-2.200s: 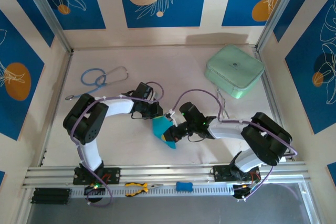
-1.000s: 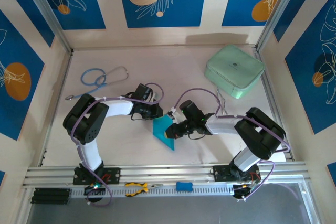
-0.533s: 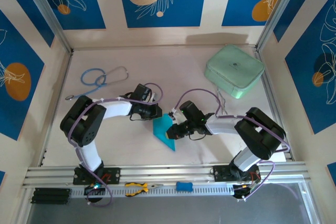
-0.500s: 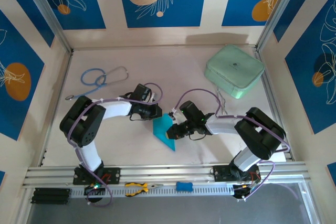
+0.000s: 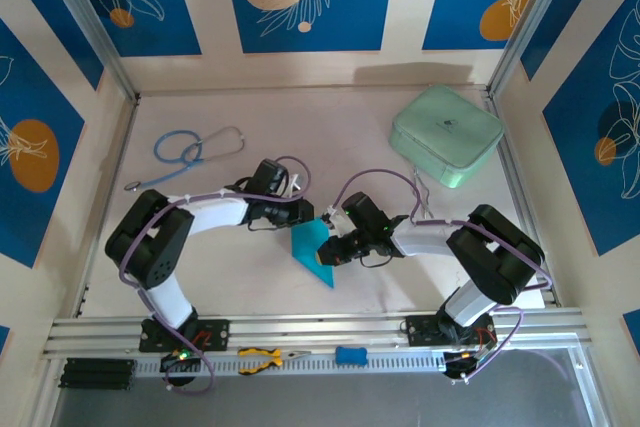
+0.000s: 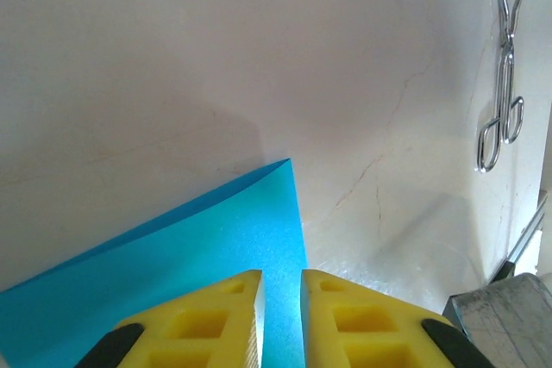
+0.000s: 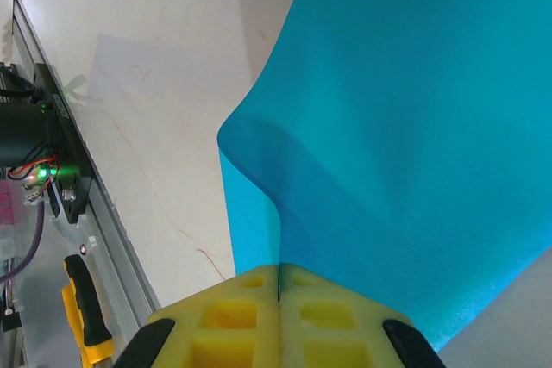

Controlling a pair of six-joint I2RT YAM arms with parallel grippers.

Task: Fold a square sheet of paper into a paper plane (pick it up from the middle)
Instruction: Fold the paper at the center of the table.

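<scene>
The right gripper [image 7: 279,271] is clamped on the curled edge of the square sheet of paper [image 7: 414,127]. The left gripper [image 6: 280,277] sits narrowly parted at the sheet's opposite edge, possibly touching it.

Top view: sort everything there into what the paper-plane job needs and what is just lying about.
For the job: square sheet of paper, pinched by the right gripper; left gripper, fingers slightly apart at the sheet's edge.

Lying about: mint-green case; stethoscope; pliers and small blue block, both on the front rail.
</scene>
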